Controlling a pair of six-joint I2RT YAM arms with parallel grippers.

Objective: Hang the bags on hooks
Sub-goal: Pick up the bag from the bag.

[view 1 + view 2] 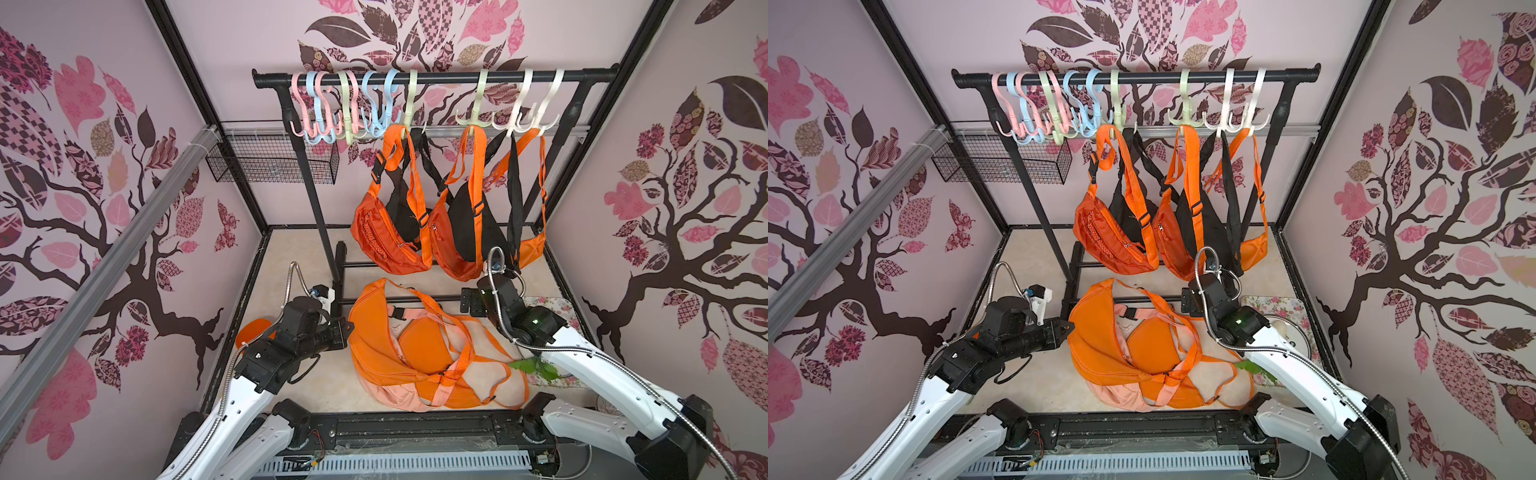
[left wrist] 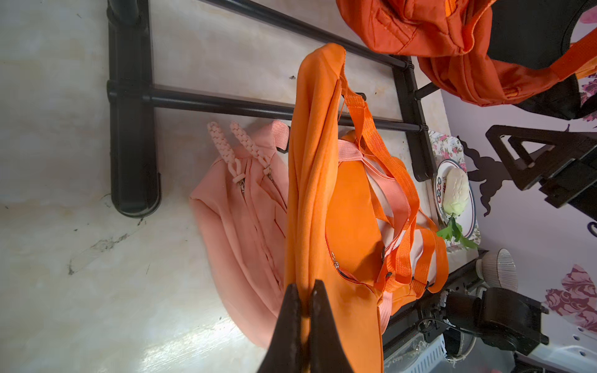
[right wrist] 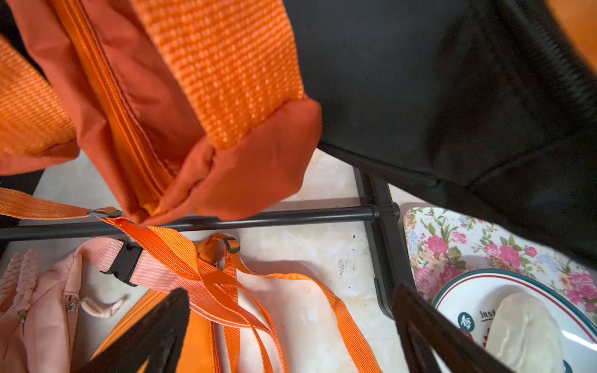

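Left gripper (image 2: 305,290) clamped on orange bag (image 1: 374,345), lower centre in both top views. Right gripper (image 3: 290,290) wide, empty; should catch orange strap (image 3: 168,239), then lift evenly.

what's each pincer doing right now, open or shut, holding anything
Left pincer: shut on a fold of the bright orange fabric bag.
Right pincer: open, holding nothing.

**A robot test booth dressed as a closet**

We see black frame posts (image 1: 183,62), tree-patterned walls (image 1: 104,208), a clothes rail (image 1: 449,77) crowded with plastic hooks (image 1: 482,95), a wire basket (image 1: 270,162), and robot arms (image 1: 590,365) mounted at the front.
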